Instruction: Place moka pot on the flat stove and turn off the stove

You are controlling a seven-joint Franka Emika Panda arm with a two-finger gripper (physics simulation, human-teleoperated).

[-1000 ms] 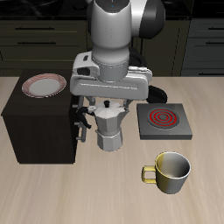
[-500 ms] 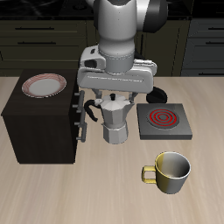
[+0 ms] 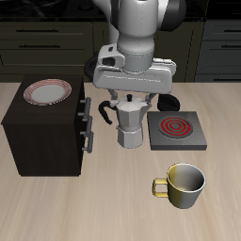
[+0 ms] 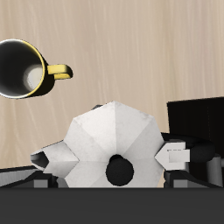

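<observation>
Pincer [image 3: 132,102] clamped on top of the moka pot [image 3: 130,125], one finger [image 4: 179,157] on each side of the lid in the wrist view. Pot hangs upright, lifted off the surface [image 3: 113,207], black handle [image 3: 105,111] pointing toward the dark cabinet [image 3: 42,132]. Pot sits between the cabinet and the flat stove [image 3: 175,131], just beside the stove's edge and not over the burner. Red spiral coil [image 3: 173,124] shows on the grey plate; the stove knob is too small to tell. Yellow-olive mug [image 3: 184,184] stands upright nearer the surface's front edge, well apart from the pot, handle toward the middle of the surface. Wrist view: mug [image 4: 22,69] seen from above, dark inside, yellow handle sticking out; faceted silver pot body [image 4: 114,140] fills the centre with the black lid knob [image 4: 118,171] between the fingers. A red-rimmed plate [image 3: 47,91] lies on top of the cabinet. Dark kitchen drawers [image 3: 56,42] behind the surface.
</observation>
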